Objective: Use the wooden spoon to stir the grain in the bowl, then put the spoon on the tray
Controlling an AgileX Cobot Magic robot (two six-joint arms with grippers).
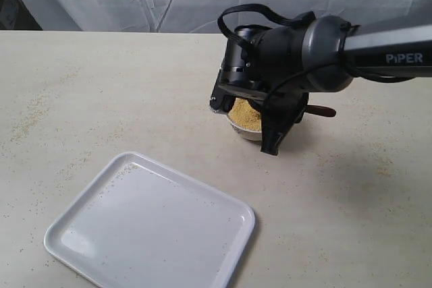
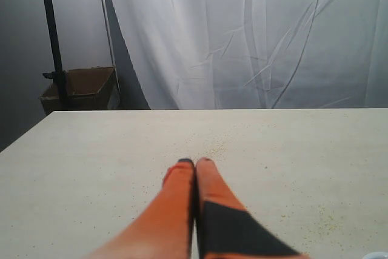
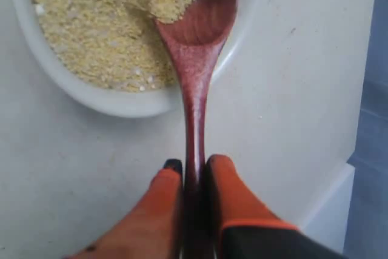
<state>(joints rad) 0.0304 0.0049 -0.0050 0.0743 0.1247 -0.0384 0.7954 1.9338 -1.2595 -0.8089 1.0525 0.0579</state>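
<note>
Orange fingers [image 3: 233,192] of the right gripper [image 3: 193,167] were squeezed tight on the wooden spoon [image 3: 195,59]. Its scoop sat in the grain [image 3: 97,28] inside the bowl [image 3: 115,102], so stirring looked under way. The tray [image 1: 152,227] nearby had no spoon on it yet. The left gripper [image 2: 195,163] was pinched together, holding nothing.

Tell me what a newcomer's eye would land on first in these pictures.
The right hand stands out: shut on the dark red wooden spoon, it has the spoon's oval end in the yellow grain of the small white bowl. Nearer the exterior camera, to the left, lies the large white tray, holding only a few stray specks. The left hand is shut on nothing, over the table.
</note>
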